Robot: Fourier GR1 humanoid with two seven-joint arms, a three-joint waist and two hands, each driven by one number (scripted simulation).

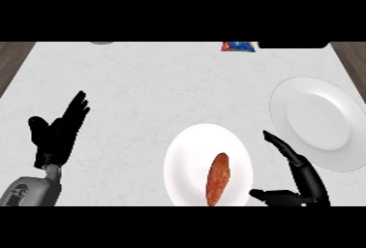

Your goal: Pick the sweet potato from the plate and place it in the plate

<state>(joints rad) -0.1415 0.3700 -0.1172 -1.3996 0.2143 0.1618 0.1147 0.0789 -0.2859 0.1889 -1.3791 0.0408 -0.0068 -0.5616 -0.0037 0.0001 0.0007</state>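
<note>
The black right hand is seen open, fingers straight, nothing held, wedged between 2 plates. The oblong orange-brown sweet potato is laid on the smaller round white plate just left of it. The larger round white plate is crowded against the right edge of the white marble counter. The black left hand is rested open, far left. Bare counter is left beyond, up to a blue-orange packet at the far edge.

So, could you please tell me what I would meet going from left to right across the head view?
left hand → near plate with the sweet potato on it → right hand → empty plate
</note>
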